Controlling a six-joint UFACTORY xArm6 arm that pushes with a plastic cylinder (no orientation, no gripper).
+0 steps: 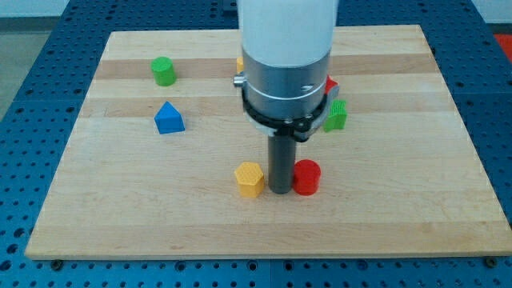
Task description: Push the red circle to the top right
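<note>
The red circle (306, 177) is a short red cylinder at the lower middle of the wooden board (120, 224). My tip (280, 190) stands right against its left side, between it and a yellow hexagon block (250, 179). The tip looks to be touching the red circle. The arm's white and silver body hides the board's upper middle.
A green cylinder (163, 71) sits at the upper left and a blue triangle block (169, 118) below it. A green block (336, 115) and a red block (330, 86) peek out at the arm's right. A yellow-orange block edge (239, 62) shows at the arm's left.
</note>
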